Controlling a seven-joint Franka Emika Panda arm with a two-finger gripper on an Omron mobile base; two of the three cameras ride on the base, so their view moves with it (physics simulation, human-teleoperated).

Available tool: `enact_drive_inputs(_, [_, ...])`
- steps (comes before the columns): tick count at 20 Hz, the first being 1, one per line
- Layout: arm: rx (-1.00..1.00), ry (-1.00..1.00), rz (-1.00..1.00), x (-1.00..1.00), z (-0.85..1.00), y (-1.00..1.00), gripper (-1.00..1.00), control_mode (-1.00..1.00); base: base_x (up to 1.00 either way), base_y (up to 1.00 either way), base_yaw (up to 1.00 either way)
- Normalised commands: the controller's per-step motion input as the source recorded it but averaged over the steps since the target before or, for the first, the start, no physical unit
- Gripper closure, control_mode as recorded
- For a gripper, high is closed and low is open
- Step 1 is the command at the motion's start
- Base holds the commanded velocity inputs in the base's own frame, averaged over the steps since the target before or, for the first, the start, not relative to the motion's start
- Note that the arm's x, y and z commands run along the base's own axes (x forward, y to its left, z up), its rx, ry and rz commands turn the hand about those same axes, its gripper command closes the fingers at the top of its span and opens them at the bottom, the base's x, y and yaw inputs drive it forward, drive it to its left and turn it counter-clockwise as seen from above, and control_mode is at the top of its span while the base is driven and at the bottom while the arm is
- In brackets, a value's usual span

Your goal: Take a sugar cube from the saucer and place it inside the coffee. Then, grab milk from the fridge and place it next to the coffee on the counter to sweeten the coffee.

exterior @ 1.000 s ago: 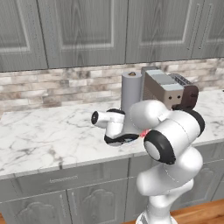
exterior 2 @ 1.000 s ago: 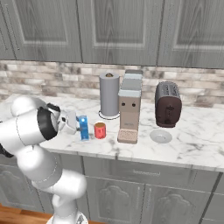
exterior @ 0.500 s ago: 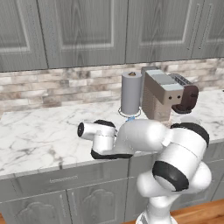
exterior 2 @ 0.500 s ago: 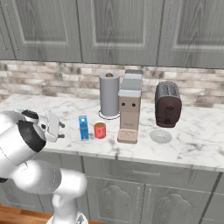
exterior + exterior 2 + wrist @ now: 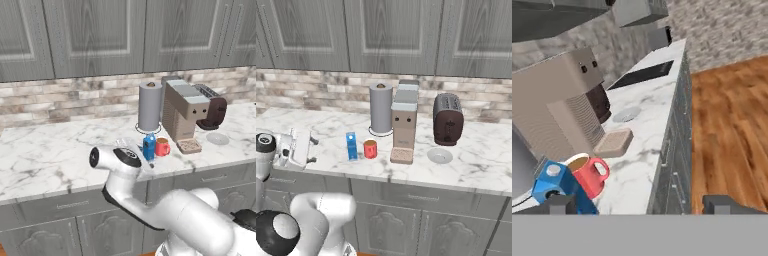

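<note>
Claw [image 5: 639,204] fingers are standing wide apart with nothing between them, and the arm is pulling back to the left, off the front edge of the surface [image 5: 60,150], where a second ago it was reaching over it. That suggests the job is wrapping up: the carton [image 5: 149,148] is standing upright just beside the mug [image 5: 162,147], brown coffee showing inside, while the saucer [image 5: 217,138] is lying well apart by the toaster [image 5: 447,119].
</note>
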Motion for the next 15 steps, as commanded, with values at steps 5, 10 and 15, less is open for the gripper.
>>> enact_drive_inputs(5, [0.18, -0.42, 0.03, -0.99, 0.91, -0.74, -1.00, -1.00, 0.00, 0.00, 0.00])
enact_drive_inputs(10, [0.04, -0.46, 0.01, -0.73, 0.30, -0.37, -1.00, -1.00, 0.00, 0.00, 0.00])
enact_drive_inputs(15, [0.02, -0.03, 0.00, -0.05, 0.00, -0.02, -1.00, -1.00, 0.00, 0.00, 0.00])
